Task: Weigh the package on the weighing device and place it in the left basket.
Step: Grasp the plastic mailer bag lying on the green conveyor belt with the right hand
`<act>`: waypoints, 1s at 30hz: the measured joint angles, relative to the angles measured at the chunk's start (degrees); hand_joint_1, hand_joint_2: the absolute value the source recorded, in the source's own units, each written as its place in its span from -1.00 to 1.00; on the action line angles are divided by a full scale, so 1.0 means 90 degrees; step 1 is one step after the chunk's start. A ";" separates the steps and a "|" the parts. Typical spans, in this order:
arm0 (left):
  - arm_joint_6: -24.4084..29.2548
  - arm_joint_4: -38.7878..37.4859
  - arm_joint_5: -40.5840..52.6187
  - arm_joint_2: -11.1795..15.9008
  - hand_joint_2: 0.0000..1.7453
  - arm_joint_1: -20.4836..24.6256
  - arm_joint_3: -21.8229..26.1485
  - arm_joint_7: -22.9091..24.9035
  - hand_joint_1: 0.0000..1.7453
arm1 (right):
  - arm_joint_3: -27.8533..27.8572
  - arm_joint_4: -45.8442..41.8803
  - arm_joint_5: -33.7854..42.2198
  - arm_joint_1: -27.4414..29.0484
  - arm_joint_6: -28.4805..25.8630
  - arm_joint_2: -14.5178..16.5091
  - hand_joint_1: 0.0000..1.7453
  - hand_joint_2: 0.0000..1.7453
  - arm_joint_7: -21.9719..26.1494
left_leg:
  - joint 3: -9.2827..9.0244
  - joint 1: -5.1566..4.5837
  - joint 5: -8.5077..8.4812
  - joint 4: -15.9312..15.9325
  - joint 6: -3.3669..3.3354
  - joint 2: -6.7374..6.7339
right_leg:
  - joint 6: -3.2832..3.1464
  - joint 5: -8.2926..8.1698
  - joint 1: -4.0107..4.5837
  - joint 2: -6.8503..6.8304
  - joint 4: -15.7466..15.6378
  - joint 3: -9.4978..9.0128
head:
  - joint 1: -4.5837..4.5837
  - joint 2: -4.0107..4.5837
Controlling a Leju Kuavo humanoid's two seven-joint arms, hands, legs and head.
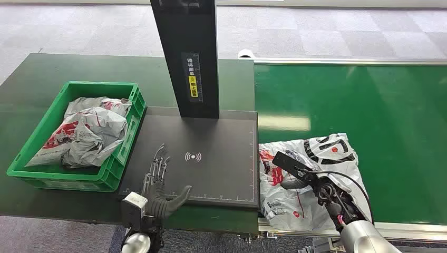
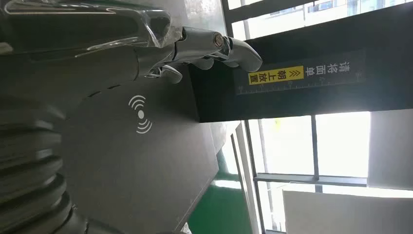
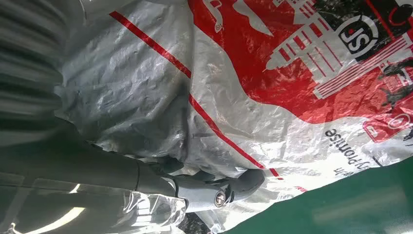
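Green basket (image 1: 31, 141), left of the frame: holds grey-and-red mailer bags (image 1: 87, 132) already dropped in, and stands just beside the weighing device as the task's end point. Left robot hand (image 1: 158, 184), lower centre-left: fingers spread flat over the near left corner of the black weighing device (image 1: 221, 158), holding nothing, probably waiting to receive. The platform carries a white wireless-signal symbol (image 1: 193, 156); its black upright post (image 1: 184, 52) bears a label (image 1: 193, 75) of white Chinese characters over a yellow strip, asking for the waybill to be placed face up. Package (image 1: 316, 179), lower right, lies on the green conveyor surface (image 1: 369, 105) touching the scale's right edge, not yet weighed; print shows a round "SF" logo and "promise". Right robot hand (image 1: 295, 176) rests on it, fingers curled into the plastic; a closed grip cannot be confirmed.
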State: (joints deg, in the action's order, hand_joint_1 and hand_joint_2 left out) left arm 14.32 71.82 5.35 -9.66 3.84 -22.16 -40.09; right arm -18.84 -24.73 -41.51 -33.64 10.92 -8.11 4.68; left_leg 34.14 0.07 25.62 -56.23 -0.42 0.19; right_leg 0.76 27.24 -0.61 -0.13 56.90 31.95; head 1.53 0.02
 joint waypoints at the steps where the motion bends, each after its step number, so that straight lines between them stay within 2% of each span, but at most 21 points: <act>1: 0.0000 -0.0005 0.0000 0.0000 1.00 0.0002 0.0000 0.0000 -1.00 | -0.0007 0.0004 0.0000 -0.0001 0.0000 0.0000 -1.00 1.00 0.0000 | 0.0000 0.0000 0.0000 0.0000 0.0000 0.0000 | 0.0000 0.0000 0.0000 0.0000 0.0000 0.0000 | 0.0000 0.0000; 6: -0.0005 -0.0045 -0.0002 0.0000 1.00 0.0027 -0.0003 0.0000 -1.00 | -0.0046 0.0029 -0.0005 -0.0006 0.0063 0.0004 -1.00 1.00 -0.0009 | -0.0002 0.0000 0.0000 0.0000 0.0000 0.0000 | 0.0000 0.0000 0.0000 0.0000 0.0000 -0.0002 | 0.0000 0.0000; 10: -0.0056 -0.0092 -0.0013 -0.0014 1.00 0.0078 -0.0021 0.0000 -1.00 | -0.0172 0.0055 -0.0048 -0.0047 0.0370 -0.0001 -1.00 1.00 -0.0032 | -0.0007 0.0000 0.0000 -0.0001 0.0000 -0.0001 | 0.0000 0.0000 0.0000 0.0000 -0.0001 -0.0005 | -0.0001 0.0000; 11: -0.0065 -0.0102 -0.0018 -0.0022 1.00 0.0092 -0.0027 0.0000 -1.00 | -0.0219 0.0064 -0.0059 -0.0060 0.0450 -0.0007 -0.57 1.00 -0.0031 | -0.0010 0.0000 0.0000 -0.0001 0.0000 -0.0001 | 0.0000 0.0000 0.0000 0.0001 -0.0001 -0.0007 | -0.0001 0.0000; 14: -0.0077 -0.0127 -0.0027 -0.0046 1.00 0.0121 -0.0038 0.0001 -1.00 | -0.0384 0.0079 -0.0074 -0.0088 0.0609 -0.0047 0.93 1.00 -0.0013 | -0.0017 0.0000 0.0000 -0.0001 0.0000 -0.0004 | 0.0000 0.0000 0.0000 0.0002 -0.0001 -0.0013 | -0.0001 0.0000; 15: -0.0069 -0.0137 -0.0026 -0.0051 1.00 0.0126 -0.0038 0.0001 -1.00 | -0.0436 0.0080 -0.0074 -0.0093 0.0596 -0.0059 1.00 1.00 -0.0004 | -0.0018 0.0000 0.0001 -0.0001 0.0000 -0.0004 | 0.0000 0.0000 0.0000 0.0002 -0.0001 -0.0014 | -0.0001 0.0000; 18: 0.0025 -0.0149 -0.0025 -0.0053 1.00 0.0109 -0.0035 0.0002 -1.00 | -0.0518 0.0080 0.0026 -0.0102 0.0219 -0.0063 1.00 1.00 0.0003 | -0.0019 0.0000 0.0001 0.0000 0.0000 -0.0003 | 0.0000 0.0000 0.0000 0.0001 -0.0001 -0.0019 | 0.0000 0.0000; 23: 0.0180 0.0034 0.0039 -0.0042 1.00 -0.0135 -0.0008 0.0016 -1.00 | -0.0474 -0.0136 0.0469 -0.0056 -0.0789 0.0000 1.00 1.00 0.0034 | -0.0014 0.0000 0.0000 0.0001 0.0000 -0.0006 | 0.0000 0.0000 0.0001 0.0001 0.0001 -0.0015 | 0.0000 0.0000; 30: 0.0190 0.0303 0.0142 -0.0025 1.00 -0.0439 0.0080 0.0022 -1.00 | -0.0072 -0.1639 0.0889 0.0476 -0.1694 -0.0220 1.00 1.00 0.0157 | 0.0003 -0.0001 0.0001 0.0000 0.0000 0.0005 | 0.0002 0.0001 -0.0001 -0.0004 0.0000 -0.0002 | 0.0000 0.0000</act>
State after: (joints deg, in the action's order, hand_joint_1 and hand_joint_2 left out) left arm 16.03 74.55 6.63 -9.89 -0.11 -21.45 -39.89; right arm -19.49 -39.48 -33.51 -29.36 -4.33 -10.09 6.09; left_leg 34.17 0.07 25.62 -56.23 -0.42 0.24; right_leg 0.77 27.25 -0.62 -0.17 56.90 31.93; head 1.53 0.02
